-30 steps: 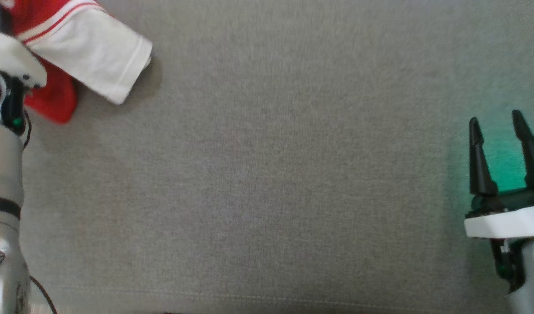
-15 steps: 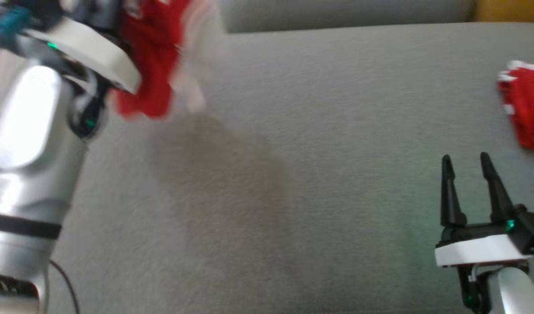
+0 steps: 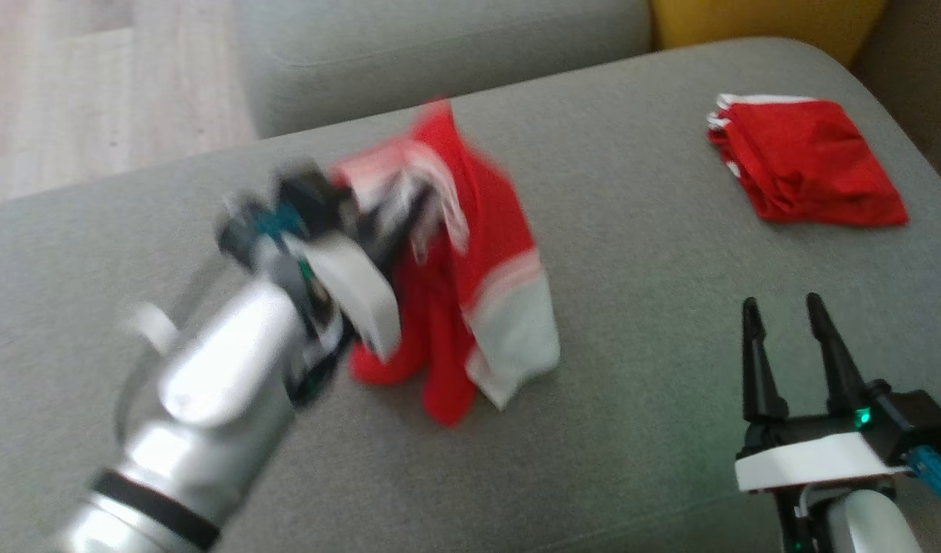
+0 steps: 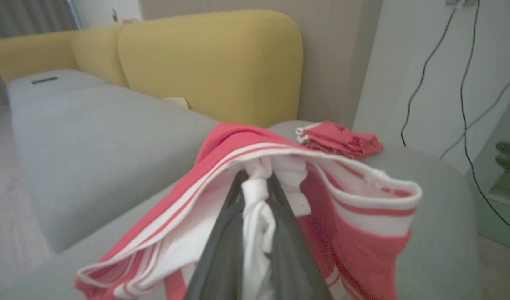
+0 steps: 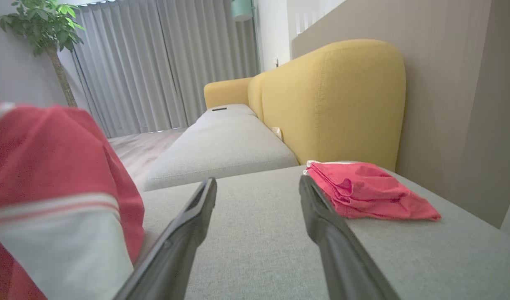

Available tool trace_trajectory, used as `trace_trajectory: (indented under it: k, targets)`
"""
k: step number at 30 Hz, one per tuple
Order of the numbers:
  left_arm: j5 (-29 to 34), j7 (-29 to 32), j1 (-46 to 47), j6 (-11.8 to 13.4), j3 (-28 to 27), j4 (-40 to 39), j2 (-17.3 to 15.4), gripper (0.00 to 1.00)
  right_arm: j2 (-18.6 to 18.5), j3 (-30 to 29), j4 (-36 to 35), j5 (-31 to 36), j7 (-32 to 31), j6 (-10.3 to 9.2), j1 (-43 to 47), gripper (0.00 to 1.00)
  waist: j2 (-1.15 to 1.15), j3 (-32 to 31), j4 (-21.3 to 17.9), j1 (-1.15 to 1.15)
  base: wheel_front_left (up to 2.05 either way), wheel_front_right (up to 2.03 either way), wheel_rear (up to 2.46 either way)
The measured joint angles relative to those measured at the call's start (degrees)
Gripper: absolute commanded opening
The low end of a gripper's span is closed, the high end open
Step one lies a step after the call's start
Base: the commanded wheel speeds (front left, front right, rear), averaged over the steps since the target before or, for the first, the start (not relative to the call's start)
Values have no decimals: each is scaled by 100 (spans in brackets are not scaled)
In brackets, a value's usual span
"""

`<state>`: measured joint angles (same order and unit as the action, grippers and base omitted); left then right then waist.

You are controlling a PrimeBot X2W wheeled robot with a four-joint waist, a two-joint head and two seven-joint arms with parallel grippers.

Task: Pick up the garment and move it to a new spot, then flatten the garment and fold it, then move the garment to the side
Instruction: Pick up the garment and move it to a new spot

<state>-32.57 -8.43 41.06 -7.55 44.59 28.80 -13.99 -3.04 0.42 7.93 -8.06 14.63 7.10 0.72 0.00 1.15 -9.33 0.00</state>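
above the grey sofa seat, the left gripper pinched a bunched white fold of the red-and-white garment, which dangled mid-cushion; so narrow a bite might slip. the right gripper stood spread, empty.

1. We note the head camera has swung. The seat cushion's far edge and the wooden floor are now in frame, and the folded red pile shows whole; 1.0 s ago we saw only grey cushion.
2. The garment was already in the left gripper 1.0 s ago. It now hangs bunched from the left gripper, which is clamped on white fabric.
3. The garment sits nearer the right gripper than before, having been well apart earlier.
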Motion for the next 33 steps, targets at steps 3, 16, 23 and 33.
trace_trajectory:
  k: [3,16,23,33]
  targets:
    - [136,-149,-380,23,302,617,230,0,3,133,-3,-52,1,0,-3,100,0,117,-150,0,0,0,0]
    - [524,-580,-861,948,40,1089,877,100,33,307,-286,-441,1,0,72,100,0,100,-262,0,0,0,0]
    - [839,-584,-2349,1473,-804,-359,577,100,40,107,-149,-474,0,0,644,100,0,-278,436,0,0,0,0]
    - [1482,-586,-4276,1605,-2281,-2029,477,100,51,-255,-90,-545,0,0,910,100,0,-665,1344,0,0,0,0]
